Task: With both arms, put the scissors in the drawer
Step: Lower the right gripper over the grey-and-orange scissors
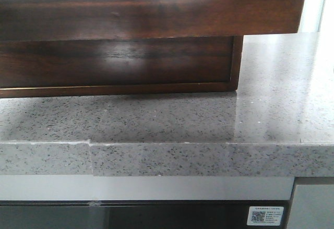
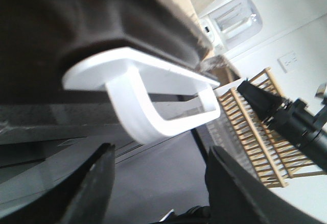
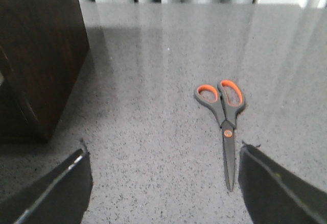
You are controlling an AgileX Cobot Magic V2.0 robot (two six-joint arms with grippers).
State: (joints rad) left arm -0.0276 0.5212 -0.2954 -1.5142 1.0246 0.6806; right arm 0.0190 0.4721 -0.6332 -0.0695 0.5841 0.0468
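One pair of scissors lies flat on the grey speckled counter, lower right of centre in the right wrist view, with the right gripper spread wide and holding nothing. One dark wood drawer fills the front view's upper left. The left gripper is released too, fingers apart just below the drawer's white handle.

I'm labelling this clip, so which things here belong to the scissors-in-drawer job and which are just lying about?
Job:
- scissors, flat on the counter, blades closed
- drawer, with its white handle
- left gripper, open
- right gripper, open

Lying about:
- wooden rack
- black device
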